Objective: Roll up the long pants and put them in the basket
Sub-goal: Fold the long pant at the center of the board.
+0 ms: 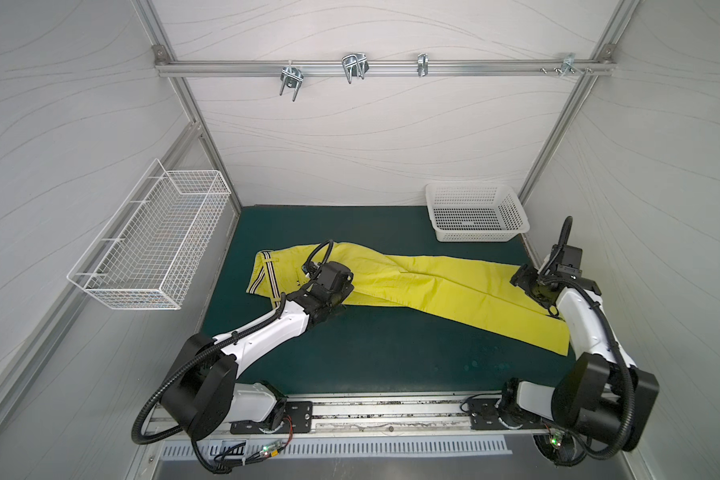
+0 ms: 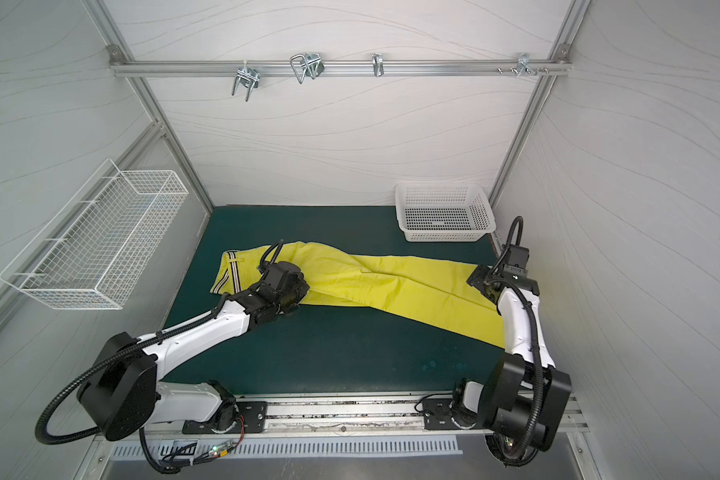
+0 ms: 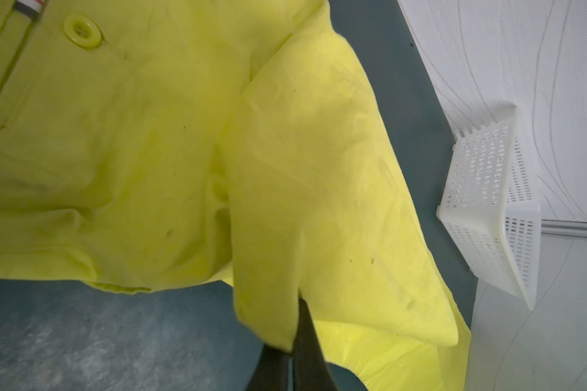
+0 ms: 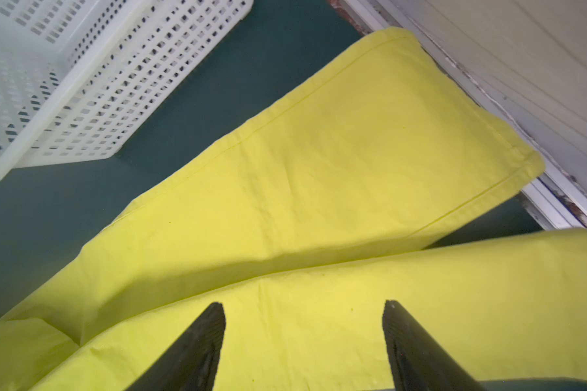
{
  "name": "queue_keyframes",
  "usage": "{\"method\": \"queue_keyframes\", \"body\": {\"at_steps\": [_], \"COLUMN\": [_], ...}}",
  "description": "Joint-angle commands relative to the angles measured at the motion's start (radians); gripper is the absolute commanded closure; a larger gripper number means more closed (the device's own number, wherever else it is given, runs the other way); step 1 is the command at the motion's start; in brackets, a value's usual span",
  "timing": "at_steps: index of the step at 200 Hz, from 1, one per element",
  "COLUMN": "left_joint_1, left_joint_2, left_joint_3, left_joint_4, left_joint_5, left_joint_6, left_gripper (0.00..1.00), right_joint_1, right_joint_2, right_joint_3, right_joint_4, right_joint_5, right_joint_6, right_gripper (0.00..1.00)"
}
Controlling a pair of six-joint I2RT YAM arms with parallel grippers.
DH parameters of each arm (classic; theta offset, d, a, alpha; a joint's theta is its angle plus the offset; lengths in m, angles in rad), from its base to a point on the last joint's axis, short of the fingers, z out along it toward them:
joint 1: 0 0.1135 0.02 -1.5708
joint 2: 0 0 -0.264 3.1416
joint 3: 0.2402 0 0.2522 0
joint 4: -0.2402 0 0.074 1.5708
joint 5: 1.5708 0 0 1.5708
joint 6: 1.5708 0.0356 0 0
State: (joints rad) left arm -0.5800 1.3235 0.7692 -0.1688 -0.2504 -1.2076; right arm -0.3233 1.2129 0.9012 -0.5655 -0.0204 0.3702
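Left jaws pinch a fold of the bright yellow-green fabric long pants [image 1: 433, 278]; right jaws gape above a leg. Pants lie flat, unrolled, on the green counter [image 1: 371, 353]; all rolling remains.

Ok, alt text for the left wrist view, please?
The left end effector is shut on a fold of the long pants, whose yellow-green fabric fills most of the view, a button showing near the waist. Beyond lie the dark green mat and a white basket by the wall.
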Motion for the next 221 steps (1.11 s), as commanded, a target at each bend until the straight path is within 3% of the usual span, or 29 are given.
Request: {"method": "queue_keyframes", "body": {"at_steps": [1, 72, 107, 158, 221], "left_joint_1": [0.01, 0.051, 0.075, 0.107, 0.115], "left_joint_2": [-0.051, -0.071, -0.069, -0.053, 0.0], "left_joint_3": [-0.002, -0.019, -0.024, -0.032, 0.001], "left_joint_4": [-0.006, 0.003, 0.004, 0.025, 0.043], "left_joint_5": [-0.011, 0.051, 0.087, 0.133, 0.201], "left_joint_6": [0.012, 0.017, 0.021, 0.013, 0.017], "left_gripper": [1.0, 1.0, 1.0, 1.0, 1.0], "right_joint_1": [-0.057, -0.34, -0.388, -0.54, -0.586], "right_joint_2": [-0.065, -0.047, 0.001, 0.068, 0.169], "right_joint_3": [-0.048, -0.168, -0.137, -0.127, -0.108], "right_joint_4": [-0.057, -0.033, -0.021, 0.035, 0.112], "right_joint_5": [0.023, -0.069, 0.008, -0.075, -0.119], "right_joint_6": [0.064, 0.178, 0.149, 0.118, 0.132], "right_gripper": [0.21, 0.17, 0.17, 0.19, 0.23]}}
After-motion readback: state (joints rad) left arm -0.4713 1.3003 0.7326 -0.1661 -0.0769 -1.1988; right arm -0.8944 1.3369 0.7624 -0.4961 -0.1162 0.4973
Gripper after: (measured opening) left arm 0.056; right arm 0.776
